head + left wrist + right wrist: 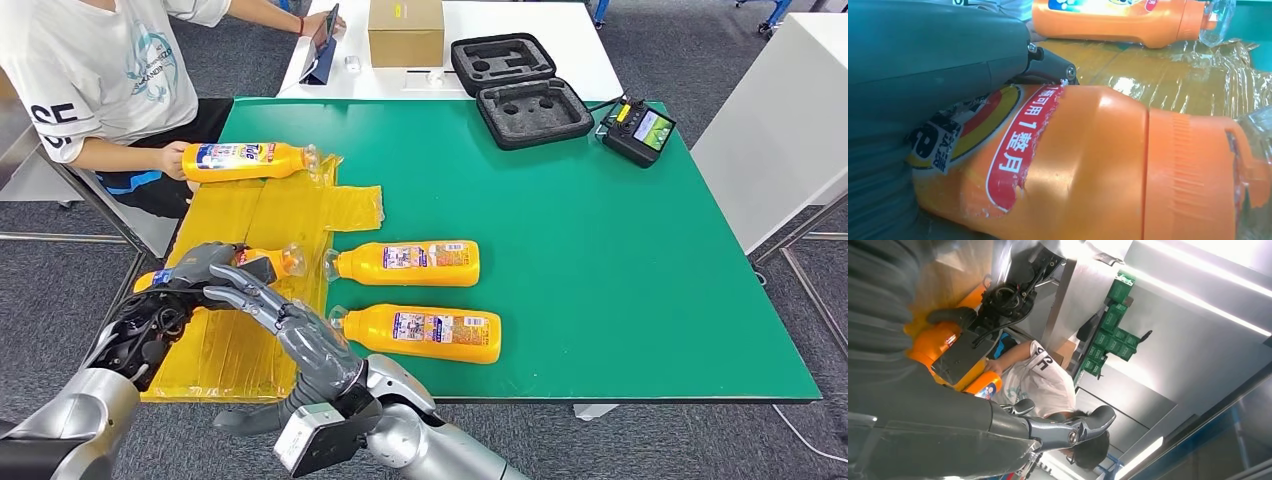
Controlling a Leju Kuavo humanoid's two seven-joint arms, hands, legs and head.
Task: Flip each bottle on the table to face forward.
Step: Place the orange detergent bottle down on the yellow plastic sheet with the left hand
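An orange bottle [285, 262] with a clear cap lies on its side on the yellow plastic sheet [300, 205], and my left hand [195, 270] grips its body. Up close the held bottle [1098, 165] shows a torn red and yellow label under my left hand [923, 65]. My right hand [290, 330] hovers just in front of it, fingers stretched out and apart, holding nothing. The right wrist view shows those fingers [1068, 430] spread, with the orange bottle [930, 342] beyond. Two more bottles [405, 262] [420, 332] lie on the green table [600, 250], small-print labels up.
A person seated at the far left holds another orange bottle [240, 160] on the sheet's far end, which is the bottle [1113, 17] lying past the held one. A black foam case [520, 90], a controller [638, 130] and a cardboard box [405, 30] stand at the back.
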